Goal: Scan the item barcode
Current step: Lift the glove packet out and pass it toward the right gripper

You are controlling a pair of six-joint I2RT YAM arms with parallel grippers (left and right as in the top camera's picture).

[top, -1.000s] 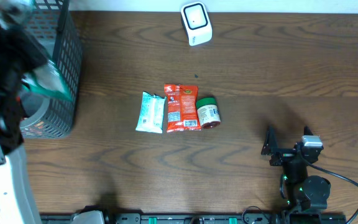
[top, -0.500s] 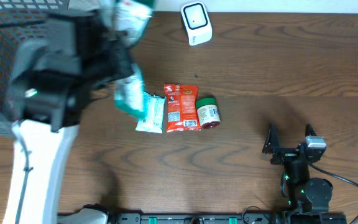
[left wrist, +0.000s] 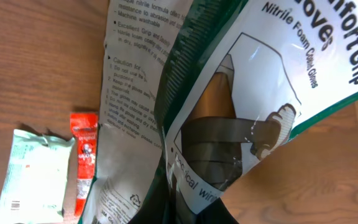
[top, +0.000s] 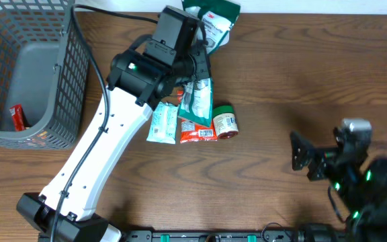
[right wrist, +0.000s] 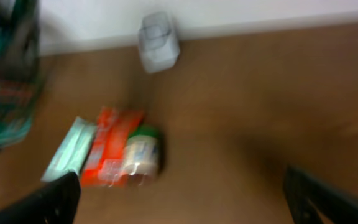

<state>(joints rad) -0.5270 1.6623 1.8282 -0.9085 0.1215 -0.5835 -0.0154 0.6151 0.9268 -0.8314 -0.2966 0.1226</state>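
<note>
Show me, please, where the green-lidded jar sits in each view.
Overhead: the jar lies at centre, just right of the red packet.
Left wrist: not visible; the glove bag fills the picture beside the red packet.
Right wrist: jar lower left of centre, blurred, also right of the red packet.
Shared landmark: the red packet.

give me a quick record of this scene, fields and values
left claw: shut on glove pack, held over the far edge of the table
right claw: open, empty, near side
scanner: white, at the far edge
loose items: pale green packet, red packet, green-lidded jar, side by side
basket: left side, small red item inside
</note>
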